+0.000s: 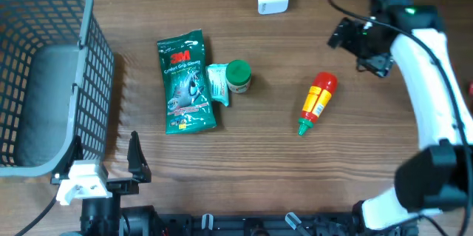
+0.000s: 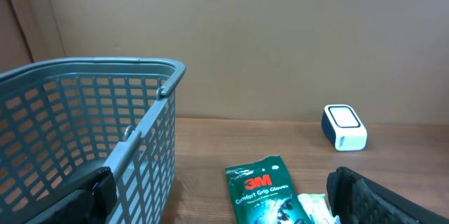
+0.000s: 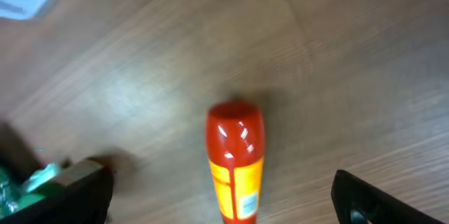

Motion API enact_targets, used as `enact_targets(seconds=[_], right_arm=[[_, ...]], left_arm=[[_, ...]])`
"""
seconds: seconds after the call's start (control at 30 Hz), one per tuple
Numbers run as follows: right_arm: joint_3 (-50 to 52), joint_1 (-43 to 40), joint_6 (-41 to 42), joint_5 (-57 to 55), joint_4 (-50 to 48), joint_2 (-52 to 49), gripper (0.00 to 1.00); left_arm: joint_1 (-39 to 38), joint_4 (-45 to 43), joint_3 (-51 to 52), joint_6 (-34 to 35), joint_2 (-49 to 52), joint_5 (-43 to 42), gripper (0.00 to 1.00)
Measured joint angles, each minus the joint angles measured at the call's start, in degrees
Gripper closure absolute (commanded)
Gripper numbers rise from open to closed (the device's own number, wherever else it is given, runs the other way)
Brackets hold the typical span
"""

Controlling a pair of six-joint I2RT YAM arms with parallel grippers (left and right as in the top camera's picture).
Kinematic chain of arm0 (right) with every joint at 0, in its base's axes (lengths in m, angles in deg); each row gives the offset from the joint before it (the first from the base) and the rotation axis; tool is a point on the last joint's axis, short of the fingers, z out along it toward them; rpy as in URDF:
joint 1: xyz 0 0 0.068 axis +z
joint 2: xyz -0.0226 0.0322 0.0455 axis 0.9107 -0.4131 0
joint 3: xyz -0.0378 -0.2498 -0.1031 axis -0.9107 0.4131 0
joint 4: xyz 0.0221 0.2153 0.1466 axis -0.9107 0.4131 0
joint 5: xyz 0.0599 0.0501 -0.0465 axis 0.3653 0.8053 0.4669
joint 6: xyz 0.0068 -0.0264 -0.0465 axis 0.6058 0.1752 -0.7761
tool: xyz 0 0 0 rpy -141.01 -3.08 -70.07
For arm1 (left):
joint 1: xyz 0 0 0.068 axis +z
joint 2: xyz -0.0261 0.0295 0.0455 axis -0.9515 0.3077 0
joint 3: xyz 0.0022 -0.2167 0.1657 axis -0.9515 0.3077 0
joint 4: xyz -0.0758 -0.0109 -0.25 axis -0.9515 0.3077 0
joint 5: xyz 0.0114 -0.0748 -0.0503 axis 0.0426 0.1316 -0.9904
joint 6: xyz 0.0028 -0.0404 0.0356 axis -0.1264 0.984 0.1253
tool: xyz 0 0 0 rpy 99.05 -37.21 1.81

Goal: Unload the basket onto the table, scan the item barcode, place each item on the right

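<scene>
Your left gripper point(image 1: 107, 160) is held high at the near left corner. Its fingers point(image 1: 135, 153) are spread wide and point away from the base, and it grips nothing. Your right arm point(image 1: 432, 88) rises along the right side, bends at the elbow and turns inward at the wrist. Your right gripper point(image 1: 359, 49) hangs with its jaws wide apart, gripping nothing.

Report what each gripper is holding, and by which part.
Nothing is held. The right gripper stands open near the red sauce bottle, which lies free on the table; the left gripper is open and empty too.
</scene>
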Motion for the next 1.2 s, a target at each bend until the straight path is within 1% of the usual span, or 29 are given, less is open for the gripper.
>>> enact_targets(seconds=[0.1, 0.17, 0.2, 0.27, 0.37, 0.4, 0.53, 0.67, 0.7, 0.8, 0.9, 1.0, 1.07, 1.1, 1.13, 1.2], right_arm=[[8.28, -2.19, -4.87, 6.25, -7.61, 1.51, 0.0], [14.58, -2.47, -6.51, 8.52, -11.93, 1.18, 0.0], [15.43, -2.47, -7.21, 9.51, -12.31, 1.16, 0.0], [21.18, -2.08, -8.66, 10.34, -17.27, 0.96, 0.0], [24.28, -1.09, -10.32, 11.21, -22.51, 0.96, 0.0], [25.86, -0.72, -10.56, 11.41, -25.4, 0.96, 0.0], [31.39, -0.61, -10.64, 11.65, -31.95, 0.94, 0.0], [35.39, -0.61, -10.01, 11.72, -36.02, 0.83, 0.0], [35.56, -0.61, -9.79, 11.85, -36.61, 0.52, 0.02], [35.56, -0.61, -9.22, 12.5, -37.88, -1.66, 0.14], [35.34, -0.61, -8.55, 12.66, -38.49, -2.73, 0.23], [34.73, -0.55, -8.11, 12.9, -39.04, -3.76, 0.36], [34.32, -0.17, -7.72, 12.92, -39.19, -4.31, 0.48], [34.25, 0.17, -7.69, 12.94, -39.34, -4.42, 0.51], [34.25, 0.46, -7.26, 12.92, -39.45, -4.44, 0.58], [34.23, 0.98, -6.78, 13.16, -39.76, -4.55, 0.64]], left_arm=[[0.0, 0.0, 0.0, 0.0, 0.0, 0.0, 0.0], [0.0, 0.04, 0.0, 0.0, 0.0, 0.0, 0.0], [-0.02, 0.0, 0.0, 0.0, 0.0, 0.0, 0.0], [0.0, 0.0, 0.0, 0.0, 0.0, 0.0, 0.0], [0.0, 0.02, 0.0, 0.0, 0.0, 0.0, 0.0], [0.0, 0.0, 0.0, 0.0, 0.0, 0.0, 0.0], [-0.02, -0.02, 0.0, 0.0, 0.0, 0.02, 0.0], [0.0, 0.02, 0.0, 0.0, 0.0, 0.0, 0.0], [-0.02, 0.0, 0.0, 0.0, 0.0, 0.0, 0.0], [0.0, 0.0, 0.0, 0.0, 0.0, 0.0, 0.0], [-0.02, 0.0, 0.0, 0.0, 0.0, 0.0, 0.0], [0.0, 0.0, 0.0, 0.0, 0.0, 0.0, 0.0], [0.0, 0.0, 0.0, 0.0, 0.0, 0.0, 0.0], [0.0, 0.0, 0.0, 0.0, 0.0, 0.0, 0.0], [0.0, 0.0, 0.0, 0.0, 0.0, 0.0, 0.0], [0.0, 0.0, 0.0, 0.0, 0.0, 0.0, 0.0]])
